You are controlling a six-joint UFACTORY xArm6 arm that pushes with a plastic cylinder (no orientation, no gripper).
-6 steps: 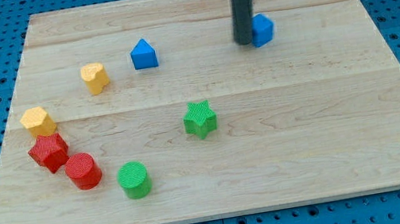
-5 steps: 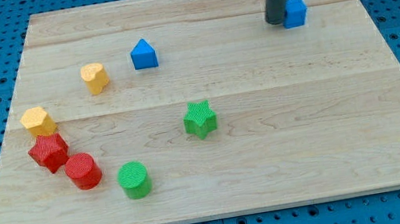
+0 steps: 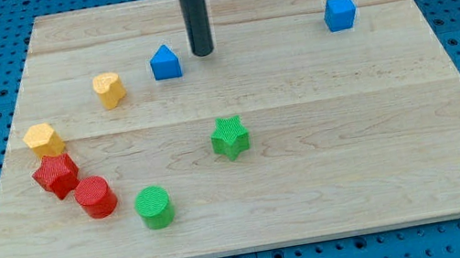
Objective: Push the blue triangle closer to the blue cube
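The blue triangle (image 3: 165, 62) sits on the wooden board in the upper middle-left. The blue cube (image 3: 340, 12) sits far to the right, near the board's top right. My tip (image 3: 202, 54) stands just right of the blue triangle, a small gap apart from it. The dark rod rises straight up from the tip to the view's top.
A yellow heart block (image 3: 110, 89) and a yellow hexagon block (image 3: 43, 139) lie at the left. A red star (image 3: 56, 175), a red cylinder (image 3: 94, 197) and a green cylinder (image 3: 154, 206) lie at the lower left. A green star (image 3: 230, 137) sits mid-board.
My tip first pushed the blue cube up and to the right, then left it and moved left across the board to beside the blue triangle. The triangle has not moved.
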